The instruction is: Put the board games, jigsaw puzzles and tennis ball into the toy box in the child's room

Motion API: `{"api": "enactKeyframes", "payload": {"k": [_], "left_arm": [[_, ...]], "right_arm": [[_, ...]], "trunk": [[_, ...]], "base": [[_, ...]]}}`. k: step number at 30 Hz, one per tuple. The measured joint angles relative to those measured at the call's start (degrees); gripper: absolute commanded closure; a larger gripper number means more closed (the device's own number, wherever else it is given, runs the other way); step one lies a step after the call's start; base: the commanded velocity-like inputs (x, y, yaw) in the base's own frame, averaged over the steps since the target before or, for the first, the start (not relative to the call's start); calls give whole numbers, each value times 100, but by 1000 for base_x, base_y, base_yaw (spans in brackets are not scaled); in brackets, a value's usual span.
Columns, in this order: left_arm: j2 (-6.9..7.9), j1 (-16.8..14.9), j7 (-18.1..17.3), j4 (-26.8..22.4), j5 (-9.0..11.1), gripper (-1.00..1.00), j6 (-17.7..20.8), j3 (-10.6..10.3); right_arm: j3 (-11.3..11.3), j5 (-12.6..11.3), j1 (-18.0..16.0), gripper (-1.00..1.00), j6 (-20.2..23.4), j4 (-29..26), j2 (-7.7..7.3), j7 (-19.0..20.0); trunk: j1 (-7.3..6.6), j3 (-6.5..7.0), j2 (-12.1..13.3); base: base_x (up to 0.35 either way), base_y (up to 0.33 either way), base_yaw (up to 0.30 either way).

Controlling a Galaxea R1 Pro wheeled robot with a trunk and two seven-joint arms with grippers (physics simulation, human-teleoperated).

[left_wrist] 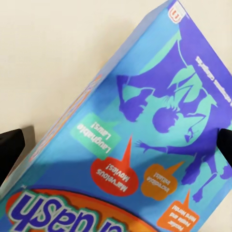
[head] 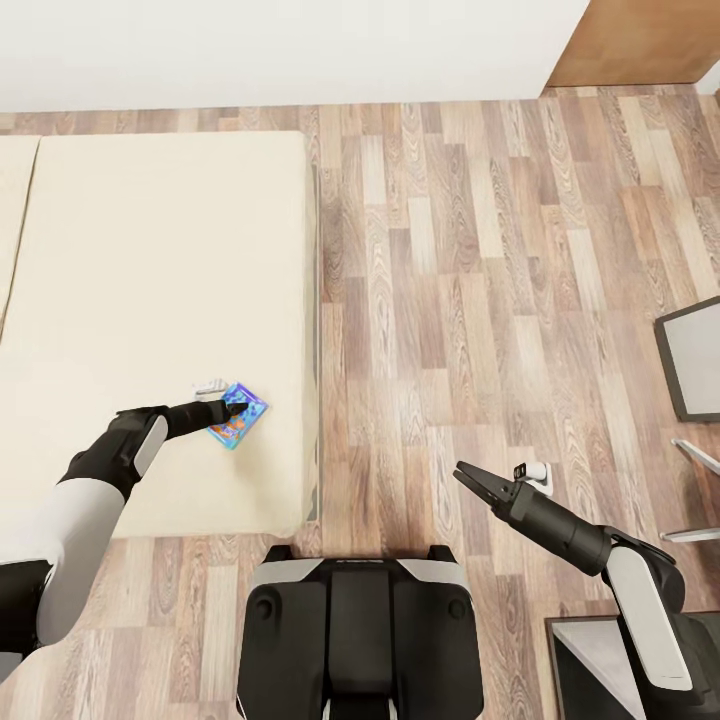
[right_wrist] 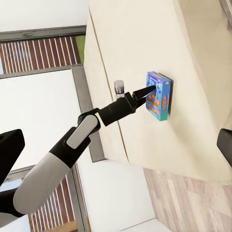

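Head view. The bed (head: 150, 330) has a plain beige mattress and stands on the wood-plank floor (head: 480, 280) against a white wall (head: 280, 50). A small blue game box (head: 240, 418) lies flat on the mattress near the bed's foot-side corner, close to the edge that faces the floor. The left gripper (head: 237, 407) is over the box, its dark fingers pointing across the printed face; whether they are spread or pressed together cannot be told from here. The right gripper (head: 468, 474) hangs over the floor, well apart from the bed, with its fingers spread apart and nothing between them. A dark-framed grey panel (head: 695, 358) stands at the far side of the floor from the bed.

Left wrist view. The box (left_wrist: 145, 135) lies on the mattress (left_wrist: 53, 58) just below the camera, its blue face printed with purple figures and speech bubbles. Two dark fingers (left_wrist: 10, 150) stand spread, one at each side of the box; contact with the box cannot be told.

Right wrist view. The box (right_wrist: 158, 95) lies on the bed (right_wrist: 193, 72) near the mattress edge. The left gripper (right_wrist: 151, 88) reaches it with fingertips at the box's near edge. The right fingers (right_wrist: 8, 152) stand apart, empty.
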Motion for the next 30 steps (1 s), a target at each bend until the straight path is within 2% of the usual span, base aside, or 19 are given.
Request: {"api": "enactKeyframes", "payload": {"k": [30], "left_arm": [[0, 0, 0, 2, -8, -100, -2, -2]], "right_arm": [[0, 14, 0, -100, 0, -1, 0, 1]], "trunk": [[0, 58, 0]], "base": [[0, -12, 0]]}}
